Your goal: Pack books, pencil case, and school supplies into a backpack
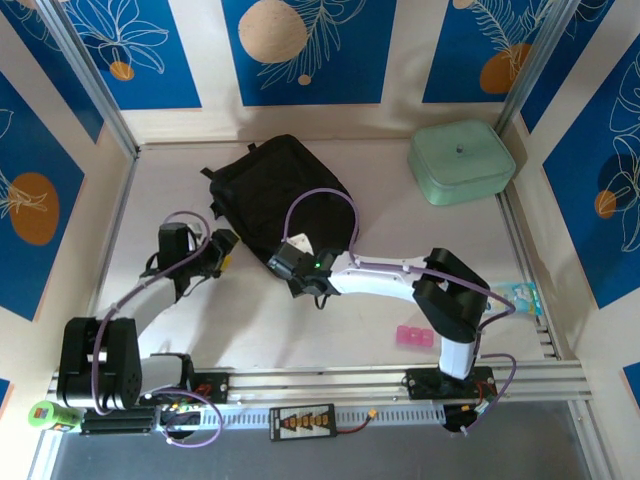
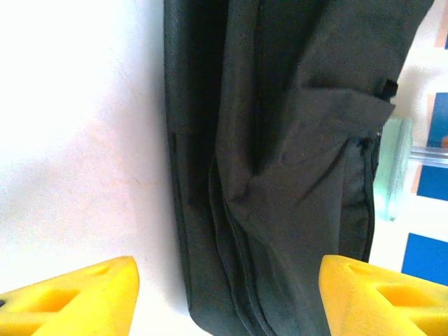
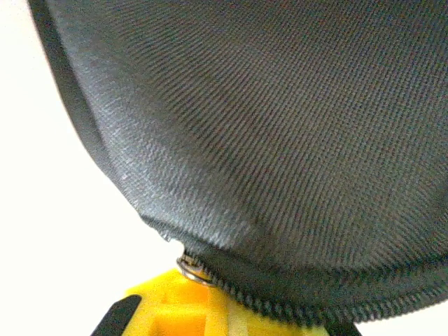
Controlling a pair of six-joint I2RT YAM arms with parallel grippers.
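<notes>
A pink block (image 1: pixel 413 336) is lying near the front of the desk (image 1: pixel 250 330), on the right. The left jaws are partly open and closing, holding nothing, just beside the black backpack (image 1: pixel 285 190), which is lying mid-desk. The right jaws are pinching shut on its near zipped edge. A mint green case (image 1: pixel 460 160) is resting in the far right corner.

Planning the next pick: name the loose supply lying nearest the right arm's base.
The pink block, just left of the right arm's base. The clear packet with teal marks lies farther off, at the right edge.
</notes>
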